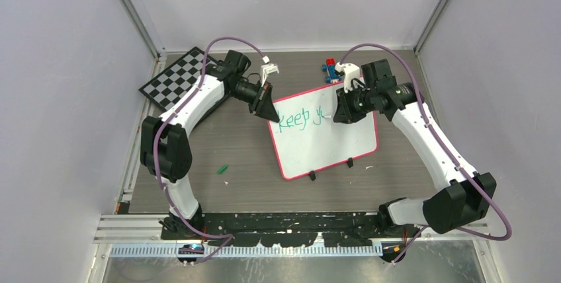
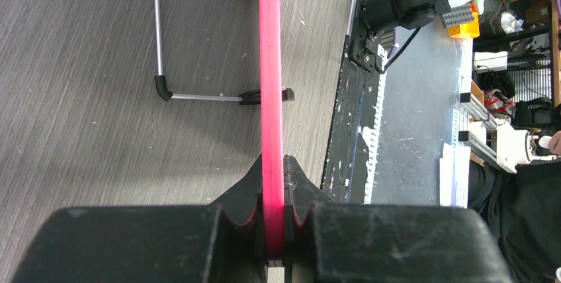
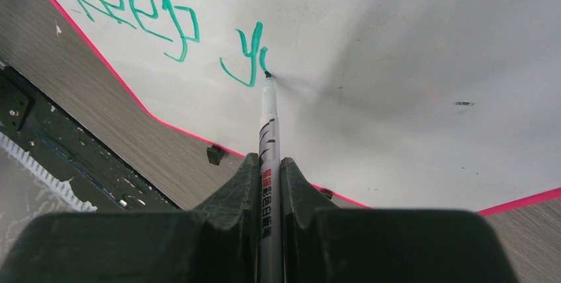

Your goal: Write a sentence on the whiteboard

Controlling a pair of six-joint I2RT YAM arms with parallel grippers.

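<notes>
The whiteboard (image 1: 331,141), white with a red-pink rim (image 2: 270,78), stands tilted on the table's middle. Green lettering (image 1: 299,120) on it reads "Keep y" plus a started stroke (image 3: 246,51). My left gripper (image 1: 267,106) is shut on the board's upper left rim, the red edge (image 2: 272,217) pinched between its fingers. My right gripper (image 1: 339,112) is shut on a silver marker (image 3: 268,131). The marker's tip (image 3: 266,74) touches the board just right of the "y".
A black-and-white chessboard (image 1: 177,77) lies at the back left. Red and blue blocks (image 1: 329,69) sit behind the board. A small green cap (image 1: 223,168) lies on the table left of the board. The board's wire stand (image 2: 162,38) and black feet (image 1: 349,162) show.
</notes>
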